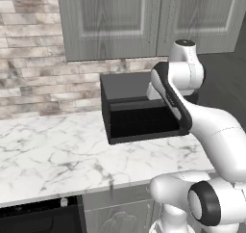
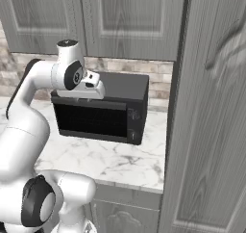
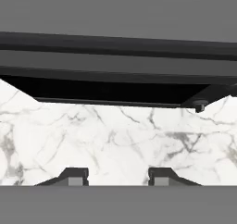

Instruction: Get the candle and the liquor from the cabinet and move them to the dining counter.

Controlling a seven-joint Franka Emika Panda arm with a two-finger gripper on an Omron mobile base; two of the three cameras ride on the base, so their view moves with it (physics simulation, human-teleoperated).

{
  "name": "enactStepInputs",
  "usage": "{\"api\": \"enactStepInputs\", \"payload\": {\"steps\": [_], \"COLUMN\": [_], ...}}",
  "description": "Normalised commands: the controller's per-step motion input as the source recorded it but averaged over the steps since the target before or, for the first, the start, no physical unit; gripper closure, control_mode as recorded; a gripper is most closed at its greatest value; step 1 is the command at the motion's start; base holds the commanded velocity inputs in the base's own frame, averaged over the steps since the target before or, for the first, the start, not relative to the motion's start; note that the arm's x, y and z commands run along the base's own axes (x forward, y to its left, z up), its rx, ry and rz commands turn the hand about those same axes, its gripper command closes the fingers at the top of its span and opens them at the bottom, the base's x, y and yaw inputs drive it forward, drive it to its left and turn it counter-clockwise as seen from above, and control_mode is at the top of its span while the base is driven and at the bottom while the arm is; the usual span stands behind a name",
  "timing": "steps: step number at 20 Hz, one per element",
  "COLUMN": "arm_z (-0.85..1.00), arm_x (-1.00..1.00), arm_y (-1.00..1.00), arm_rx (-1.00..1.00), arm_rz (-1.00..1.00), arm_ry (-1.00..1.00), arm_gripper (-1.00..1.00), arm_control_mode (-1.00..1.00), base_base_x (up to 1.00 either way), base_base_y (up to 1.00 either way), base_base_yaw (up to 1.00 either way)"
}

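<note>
The grey wood-grain cabinet (image 1: 110,20) (image 2: 129,20) hangs above the worktop with its panelled doors shut. The candle and the liquor are hidden, and the dining counter is out of view. My gripper's white hand hangs in front of the top of the black microwave, well below the cabinet doors. In the hand view my gripper (image 3: 118,177) points down at the marble, its two dark fingertips (image 3: 74,176) apart with nothing between them.
A black microwave (image 1: 139,114) (image 2: 103,111) (image 3: 115,75) stands on the white marble worktop (image 1: 53,155) (image 2: 120,162) against the brick wall (image 1: 29,58). A tall grey panelled front (image 2: 211,131) rises close on the right. A dark appliance (image 1: 38,217) sits under the worktop edge.
</note>
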Motion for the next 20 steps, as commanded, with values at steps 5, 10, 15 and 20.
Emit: {"api": "enactStepInputs", "payload": {"steps": [5, 10, 15, 20], "arm_z": [0.00, 0.01, 0.19, 0.36], "arm_x": [-0.23, -0.49, -0.26, 0.00], "arm_y": [0.13, 0.11, 0.01, -0.02], "arm_rx": [0.00, -0.05, -0.01, 0.00], "arm_rz": [0.00, 0.00, 0.00, 0.01], "arm_ry": [-0.11, -0.49, -0.51, -0.38], "arm_gripper": [-1.00, -1.00, -1.00, -1.00], "arm_control_mode": [-1.00, -1.00, -1.00, -1.00], "base_base_x": [0.00, 0.00, 0.00, 0.00], "base_base_y": [0.00, 0.00, 0.00, 0.00], "base_base_yaw": [0.00, 0.00, 0.00, 0.00]}}
